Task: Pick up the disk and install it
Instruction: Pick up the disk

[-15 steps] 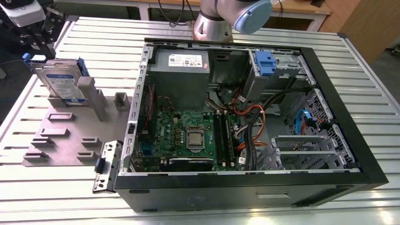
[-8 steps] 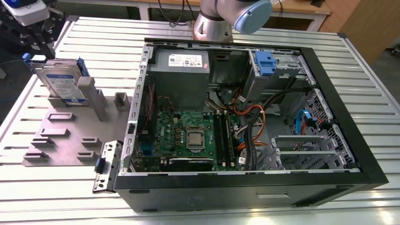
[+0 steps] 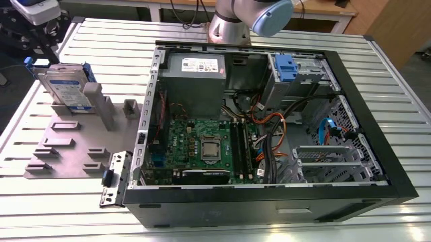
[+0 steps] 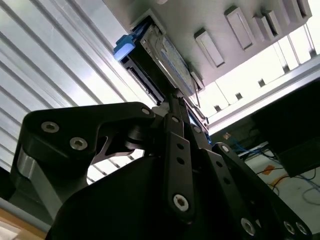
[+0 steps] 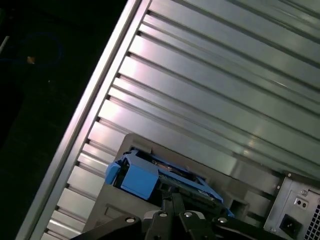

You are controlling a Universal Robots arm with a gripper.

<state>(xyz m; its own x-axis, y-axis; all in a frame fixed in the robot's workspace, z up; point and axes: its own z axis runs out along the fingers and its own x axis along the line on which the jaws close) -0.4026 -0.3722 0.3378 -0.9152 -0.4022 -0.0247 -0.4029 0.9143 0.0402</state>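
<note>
The disk (image 3: 66, 89) stands on edge in a slot of the grey holder plate (image 3: 74, 146), near the counter's (image 3: 390, 75) edge at the exterior view's left, beside the open computer case (image 3: 269, 201). The hand (image 4: 173, 100), drawn narrow and holding nothing, hangs just over the disk's blue bracket (image 5: 137, 177); I cannot tell whether they touch.

arm (image 3: 227, 26): silver tube, pale-blue cap (image 3: 273, 15) | gripper (image 4: 174, 101): black links (image 4: 80, 131) (silver screws (image 4: 180, 201))
</note>
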